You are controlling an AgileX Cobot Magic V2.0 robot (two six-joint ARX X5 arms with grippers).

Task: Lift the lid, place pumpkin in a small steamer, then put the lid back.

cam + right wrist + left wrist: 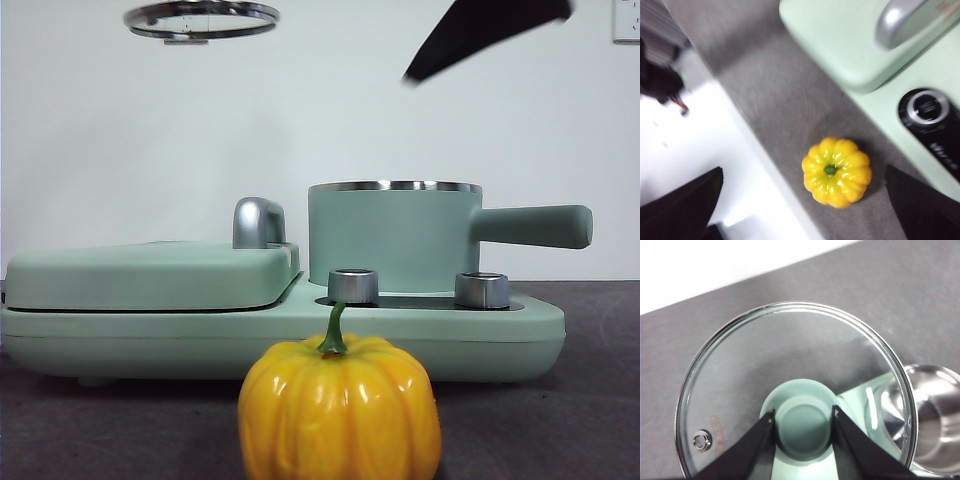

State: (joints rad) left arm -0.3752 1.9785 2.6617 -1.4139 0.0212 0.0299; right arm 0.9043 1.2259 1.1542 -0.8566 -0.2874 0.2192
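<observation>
Counting gives one lid (790, 390), one pumpkin (340, 410), one small steamer (395, 238), and two steel dials (353, 286) on the mint-green appliance base (500, 345).

The lid is being held by the left gripper (804, 427): both black jaws are being pressed against the sides of the mint-green knob (802, 425), so the tool is clamped on the lid. In the front view only the lid's steel rim is being shown, high at about 11 o'clock, well above the flat griddle cover (150, 275) and well apart from the steamer.

The steamer is being seen uncovered on the base, its long handle (535, 226) pointing toward 3 o'clock. The pumpkin is being seen on the dark table (600, 420), in front of the base, stem (334, 330) up; its underside is being cut off by the front view's edge.

The right gripper (805, 200) is being held above the pumpkin with its jaws wide apart, not touching it. In the front view a single blurred black tip is being shown at about 1 o'clock.

The steamer's inside is being hidden in the front view; the left wrist view alone is showing a shiny steel interior through and past the glass. The right wrist view is blurred; it alone is showing the pumpkin from above, just beside the base, along with one dial and the chrome handle (905, 20).
</observation>
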